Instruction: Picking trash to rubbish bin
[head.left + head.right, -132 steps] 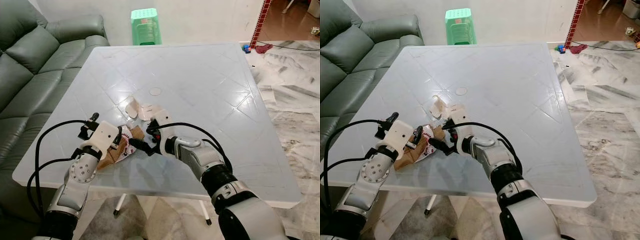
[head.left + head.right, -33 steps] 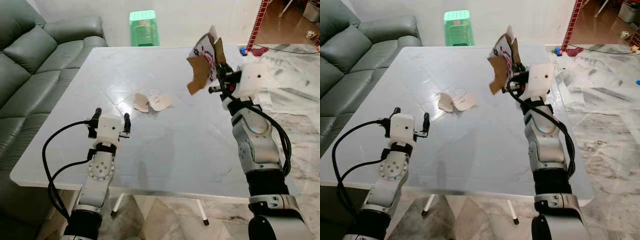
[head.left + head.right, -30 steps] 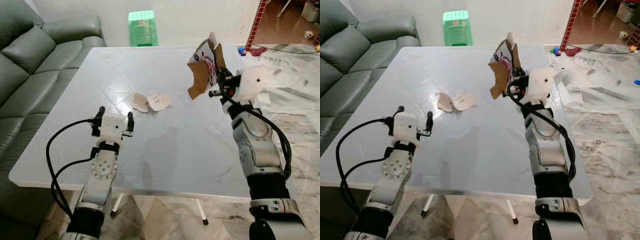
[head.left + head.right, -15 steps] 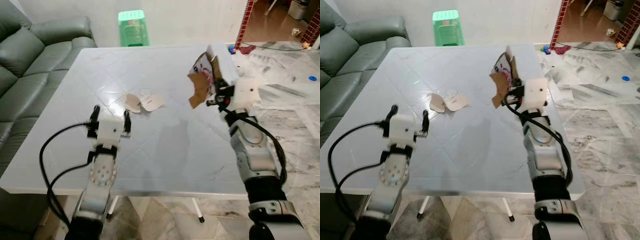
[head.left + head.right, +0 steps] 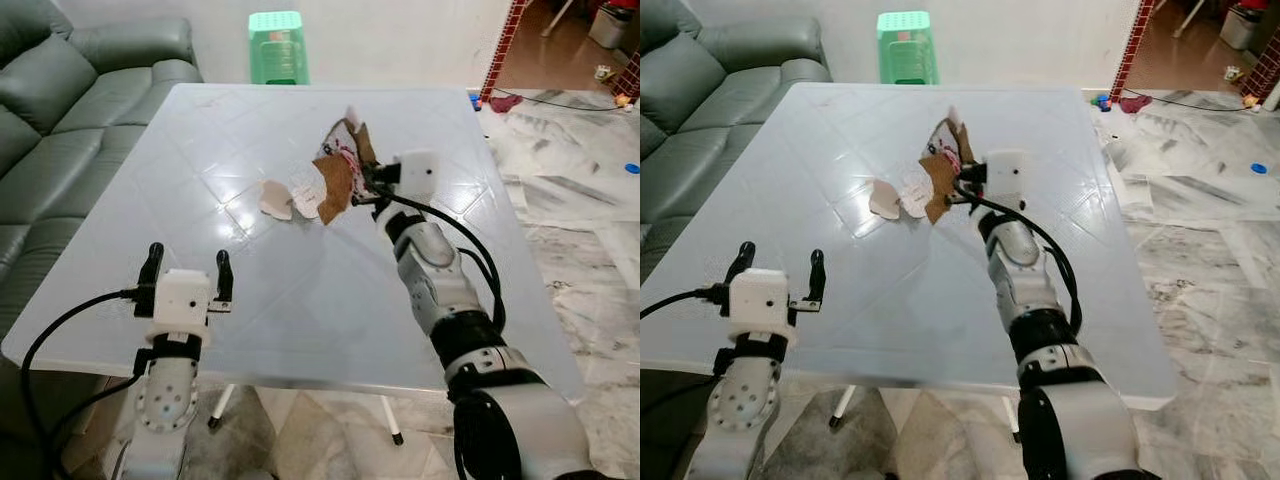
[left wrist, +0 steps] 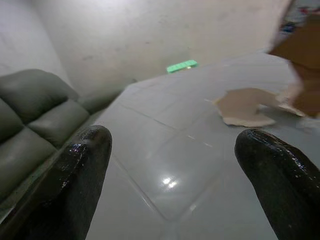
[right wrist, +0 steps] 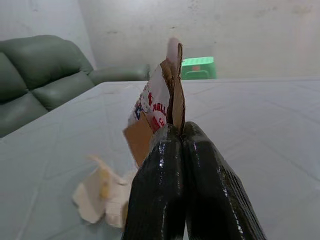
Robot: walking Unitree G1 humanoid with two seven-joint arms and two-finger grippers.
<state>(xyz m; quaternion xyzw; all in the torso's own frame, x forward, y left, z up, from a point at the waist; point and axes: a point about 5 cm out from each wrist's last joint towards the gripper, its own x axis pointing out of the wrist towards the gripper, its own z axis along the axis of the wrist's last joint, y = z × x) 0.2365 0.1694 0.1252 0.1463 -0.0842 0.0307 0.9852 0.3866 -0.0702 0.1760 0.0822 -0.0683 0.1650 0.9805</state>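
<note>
My right gripper (image 5: 368, 186) hangs above the middle of the white table (image 5: 300, 300). It is shut on a torn piece of brown cardboard packaging (image 5: 338, 175) with red print, which stands upright from the closed fingers (image 7: 165, 165). Just left of it, pale paper scraps (image 5: 284, 198) lie flat on the table. They also show past the cardboard (image 7: 160, 107) as scraps (image 7: 102, 195) in the right wrist view. My left gripper (image 5: 186, 258) is raised over the table's front left part, open, with nothing between its fingers (image 6: 82, 165). The scraps (image 6: 245, 106) lie well ahead of it.
A grey-green sofa (image 5: 60, 90) runs along the table's left side. A green plastic stool (image 5: 277, 35) stands beyond the far edge. Marble floor (image 5: 590, 230) lies to the right, with a red brick pillar (image 5: 510, 40) and small items near the doorway.
The view has shifted. My right gripper has carried the cardboard leftward and higher, close to the paper scraps. My left gripper has drawn back toward the table's front edge, still open.
</note>
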